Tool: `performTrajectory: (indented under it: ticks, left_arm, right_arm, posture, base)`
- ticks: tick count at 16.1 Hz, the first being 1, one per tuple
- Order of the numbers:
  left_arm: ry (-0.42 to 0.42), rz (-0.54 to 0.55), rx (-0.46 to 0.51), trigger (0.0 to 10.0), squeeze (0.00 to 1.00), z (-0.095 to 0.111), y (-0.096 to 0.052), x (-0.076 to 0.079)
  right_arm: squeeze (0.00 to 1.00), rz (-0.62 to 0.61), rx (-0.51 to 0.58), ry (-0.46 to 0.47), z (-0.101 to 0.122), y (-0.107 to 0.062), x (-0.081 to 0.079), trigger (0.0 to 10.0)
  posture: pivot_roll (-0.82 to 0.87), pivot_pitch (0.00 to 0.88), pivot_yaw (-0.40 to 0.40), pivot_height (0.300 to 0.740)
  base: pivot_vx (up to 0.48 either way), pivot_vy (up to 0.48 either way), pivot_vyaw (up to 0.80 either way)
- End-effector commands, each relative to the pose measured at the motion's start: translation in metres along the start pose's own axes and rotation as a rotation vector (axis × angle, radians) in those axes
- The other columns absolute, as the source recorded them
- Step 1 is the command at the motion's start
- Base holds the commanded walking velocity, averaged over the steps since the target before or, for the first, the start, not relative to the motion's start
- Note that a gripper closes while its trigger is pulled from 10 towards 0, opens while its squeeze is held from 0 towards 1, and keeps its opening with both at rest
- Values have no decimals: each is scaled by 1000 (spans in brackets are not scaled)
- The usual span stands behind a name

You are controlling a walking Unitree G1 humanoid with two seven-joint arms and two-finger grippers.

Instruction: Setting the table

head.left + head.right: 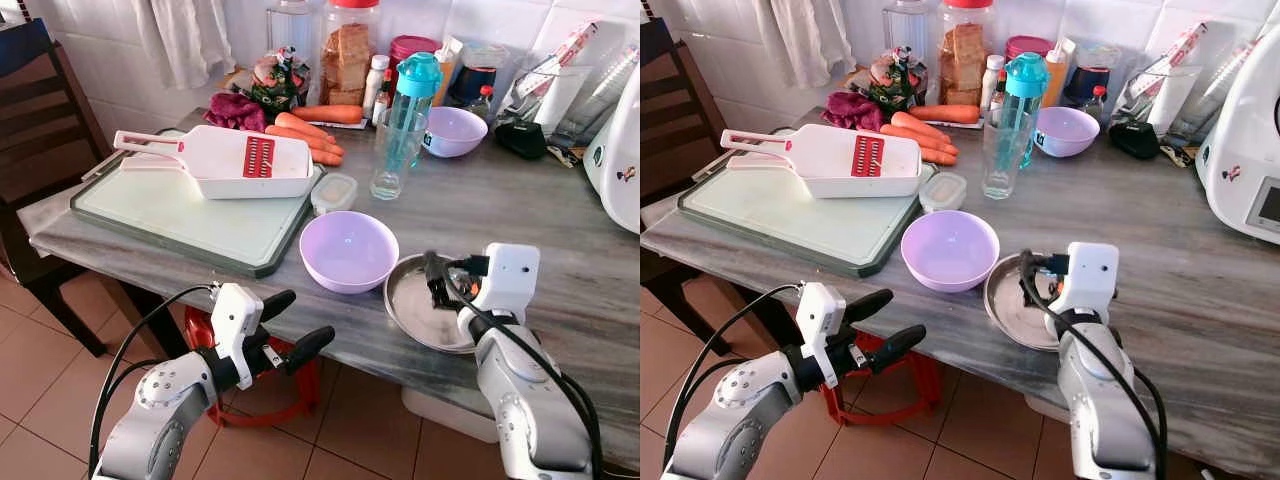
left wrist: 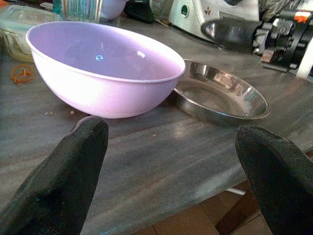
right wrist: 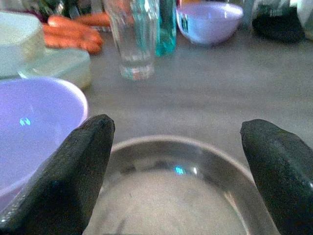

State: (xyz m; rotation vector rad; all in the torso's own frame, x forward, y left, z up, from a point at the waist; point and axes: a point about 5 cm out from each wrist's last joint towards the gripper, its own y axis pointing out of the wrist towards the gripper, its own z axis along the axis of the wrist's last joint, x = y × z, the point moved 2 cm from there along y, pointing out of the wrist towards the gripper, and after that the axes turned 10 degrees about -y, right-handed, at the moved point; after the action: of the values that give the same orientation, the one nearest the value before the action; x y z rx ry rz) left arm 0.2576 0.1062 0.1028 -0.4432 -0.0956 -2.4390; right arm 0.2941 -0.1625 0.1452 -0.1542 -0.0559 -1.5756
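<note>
- Right claw is hovering over the steel plate, fingers spread
- Left claw is hanging spread before the bench, facing the purple bowl

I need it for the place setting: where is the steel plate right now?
The steel plate sits near the table's front edge, right of the large purple bowl, with the open right gripper over it.
</note>
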Motion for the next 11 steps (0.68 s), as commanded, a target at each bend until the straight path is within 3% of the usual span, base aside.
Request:
performTrajectory:
  ticks: [1,4,6,9,10,11]
  left_arm:
    - [3,-2,7,10000,0,3,-2,-1]
    - [-35,57,66,10000,0,11,-9,-6]
    - [-15,129,133,10000,0,26,-16,-15]
    - [57,328,246,10000,0,47,-31,-35]
    - [100,411,250,10000,0,49,-35,-41]
    - [142,503,234,10000,0,48,-34,-47]
  right_arm:
    - [1000,-13,59,-27,10,-2,2,10000]
    - [1000,-39,107,-64,12,-3,6,10000]
    - [1000,-47,129,-70,12,-4,8,10000]
    - [988,-88,140,-67,9,-5,13,10000]
    - [400,-90,148,-71,8,-6,12,10000]
    - [133,-91,156,-64,9,-6,13,10000]
  posture:
    - [47,46,-46,740]
    - [56,43,-45,740]
    - [68,41,-38,740]
    - [80,39,-34,740]
    - [91,37,-27,740]
    - [95,35,-26,740]
  base:
    - [0,0,0]
    - [0,0,0]
    - [0,0,0]
    - [0,0,0]
    - [0,0,0]
    - [0,0,0]
